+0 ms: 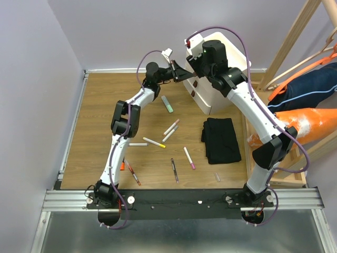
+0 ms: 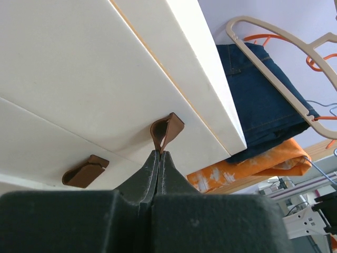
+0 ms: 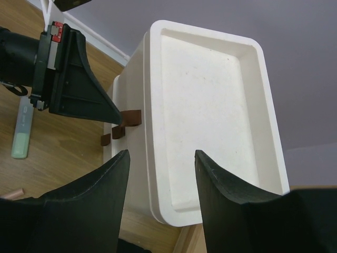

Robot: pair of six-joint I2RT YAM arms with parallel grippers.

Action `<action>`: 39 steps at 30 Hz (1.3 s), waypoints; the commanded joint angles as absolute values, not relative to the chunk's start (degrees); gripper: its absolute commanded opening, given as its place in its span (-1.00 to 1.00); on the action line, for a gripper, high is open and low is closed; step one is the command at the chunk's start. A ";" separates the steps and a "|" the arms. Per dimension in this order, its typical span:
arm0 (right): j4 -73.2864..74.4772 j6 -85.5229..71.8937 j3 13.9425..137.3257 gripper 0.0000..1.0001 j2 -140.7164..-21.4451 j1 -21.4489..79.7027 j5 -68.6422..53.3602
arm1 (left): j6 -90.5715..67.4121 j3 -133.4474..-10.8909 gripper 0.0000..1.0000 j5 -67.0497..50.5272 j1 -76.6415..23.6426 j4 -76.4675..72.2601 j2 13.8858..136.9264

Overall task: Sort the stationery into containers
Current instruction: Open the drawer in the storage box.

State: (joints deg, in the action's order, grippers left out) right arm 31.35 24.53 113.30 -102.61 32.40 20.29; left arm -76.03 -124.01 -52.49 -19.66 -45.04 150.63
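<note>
Smooth matt plastic cabinet point(image 3: 210, 105), wooden table point(image 1: 97, 105)

A robotics lab test cell: two robot arms point(image 1: 124, 126) bolted to an aluminium rail point(image 1: 179, 196) at the edge of a wood-topped table point(image 1: 95, 132), boxed in by plain lilac panels point(image 1: 42, 79), with a bare timber clothes rack point(image 1: 292, 39) and hung garments point(image 1: 305, 89) alongside.

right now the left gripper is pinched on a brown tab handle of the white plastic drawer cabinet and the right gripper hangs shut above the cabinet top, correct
Not quite. The right gripper hangs open, not shut, above the top of the white plastic drawer cabinet; the right wrist view shows its jaws spread. The left gripper is pinched on the brown tab handle.
</note>
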 commanded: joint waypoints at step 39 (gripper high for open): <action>28.74 22.85 116.28 0.14 -104.15 32.17 14.24 | -68.29 -96.24 -1.00 -60.03 -10.37 -38.06 121.11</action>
